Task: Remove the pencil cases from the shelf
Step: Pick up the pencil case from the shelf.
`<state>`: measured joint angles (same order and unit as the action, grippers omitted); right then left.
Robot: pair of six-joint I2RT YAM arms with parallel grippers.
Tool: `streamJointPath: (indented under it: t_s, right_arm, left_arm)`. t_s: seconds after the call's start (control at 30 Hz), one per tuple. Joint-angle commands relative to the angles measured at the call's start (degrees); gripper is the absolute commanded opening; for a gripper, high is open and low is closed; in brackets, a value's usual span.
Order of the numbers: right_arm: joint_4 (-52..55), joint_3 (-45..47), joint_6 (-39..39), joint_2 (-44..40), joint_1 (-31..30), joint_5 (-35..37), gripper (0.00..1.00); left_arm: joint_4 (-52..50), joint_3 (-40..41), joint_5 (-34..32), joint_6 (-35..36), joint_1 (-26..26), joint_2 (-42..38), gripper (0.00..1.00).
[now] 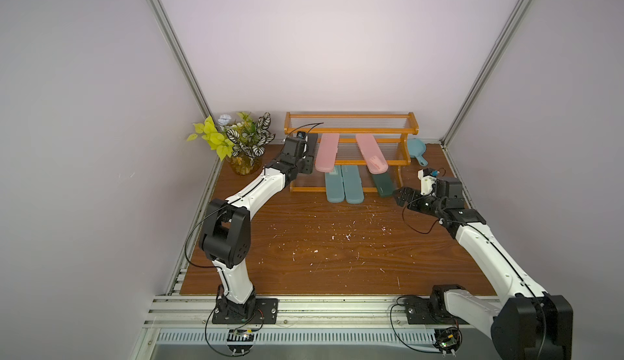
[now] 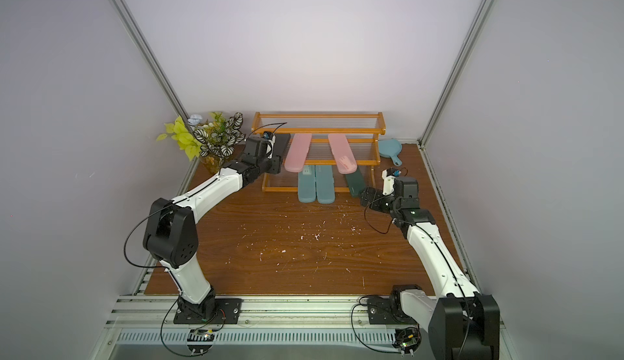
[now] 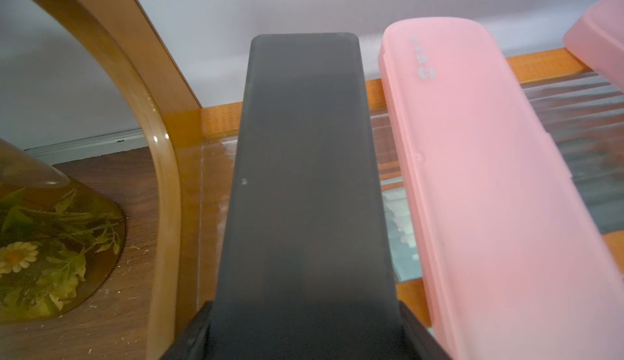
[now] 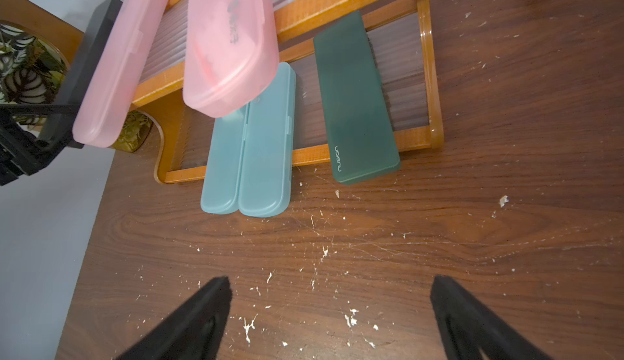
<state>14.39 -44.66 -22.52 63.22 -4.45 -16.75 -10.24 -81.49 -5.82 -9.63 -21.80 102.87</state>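
Black case [image 3: 304, 172] fills the left wrist view, pinched across its width at the near end by the left hand [image 3: 305, 311]. It lies on the middle tier of the shelf [image 1: 351, 128], at the left end, just beside a pink case [image 3: 489, 189]. Best drawn straight back along its length, lifted slightly over the front rail, clear of the pink neighbour. Top views hide this grip behind the wrist. Right wrist view alone shows the right hand [image 4: 331, 282] spread wide over scuffed worktop [image 4: 472, 240], with the teal pair [image 4: 246, 145] and green case [image 4: 356, 98] on the bottom tier.
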Motion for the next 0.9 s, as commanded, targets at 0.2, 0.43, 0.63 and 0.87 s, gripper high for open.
streamJointPath:
  t_s: [0.2, 0.43, 0.63, 0.87]
  right_arm:
    - [-1.3, -2.0, -0.3, -0.4, -0.3, 0.0, 0.99]
    - [-1.4, -2.6, -0.1, -0.7, -0.3, -0.5, 0.99]
    - [-1.2, -3.1, 0.4, -0.8, -0.3, -1.1, 0.99]
    - [-0.8, -3.3, 1.0, -1.6, -0.3, -2.9, 0.99]
  left_arm:
    - [1.0, 1.9, -0.7, -0.5, -0.8, -3.7, 0.57]
    - [2.0, 7.9, -1.1, -1.5, -1.6, -10.5, 0.54]
    - [1.7, 14.5, -3.6, -1.8, -4.3, -17.8, 0.52]
    - [0.7, 23.7, -6.2, -5.4, -7.5, -29.1, 0.51]
